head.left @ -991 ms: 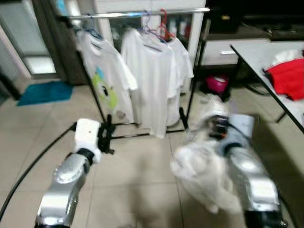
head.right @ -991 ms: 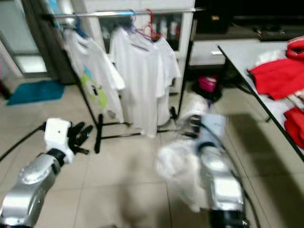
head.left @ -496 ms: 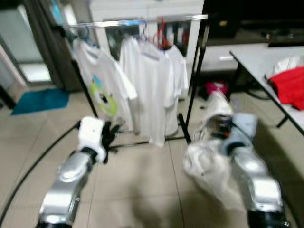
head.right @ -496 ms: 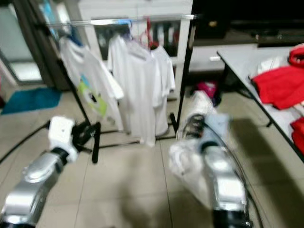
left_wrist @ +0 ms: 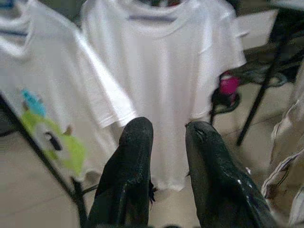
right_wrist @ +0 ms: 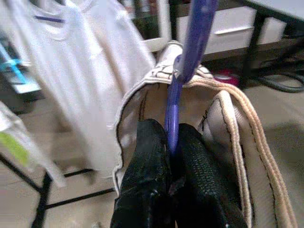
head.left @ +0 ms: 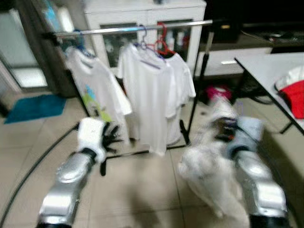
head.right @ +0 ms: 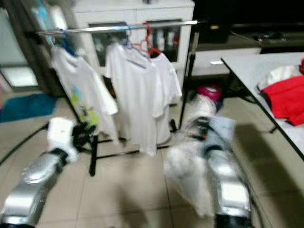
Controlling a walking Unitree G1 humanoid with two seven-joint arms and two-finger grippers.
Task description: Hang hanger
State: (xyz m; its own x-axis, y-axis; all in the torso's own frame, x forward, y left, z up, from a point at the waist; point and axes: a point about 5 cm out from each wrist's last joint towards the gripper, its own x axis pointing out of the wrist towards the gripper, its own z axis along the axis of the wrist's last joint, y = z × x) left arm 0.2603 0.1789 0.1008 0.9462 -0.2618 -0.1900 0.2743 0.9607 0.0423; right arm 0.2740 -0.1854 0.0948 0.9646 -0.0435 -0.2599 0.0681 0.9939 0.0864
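My right gripper (right_wrist: 171, 142) is shut on a purple hanger (right_wrist: 190, 47) that carries a white garment (head.left: 209, 175), held low in front of me at the right. A clothes rail (head.left: 133, 29) stands ahead with several white T-shirts (head.left: 152, 90) on hangers; the leftmost shirt (head.left: 92, 92) has a green print. My left gripper (left_wrist: 168, 133) is open with nothing between its fingers, raised at the left and pointing toward the hanging shirts. The eye views are blurred.
A grey table (head.left: 270, 66) with red cloth (head.left: 294, 97) stands at the right. Behind the rail is a white cabinet (head.left: 142, 12). A pink object (head.left: 217, 90) lies on the floor by the rail's right post. A blue mat (head.left: 33, 107) lies far left.
The whole picture has shifted, so the camera moved; the rail now looks slightly nearer. My right arm still holds the hanger with the garment, and the left gripper stays raised.
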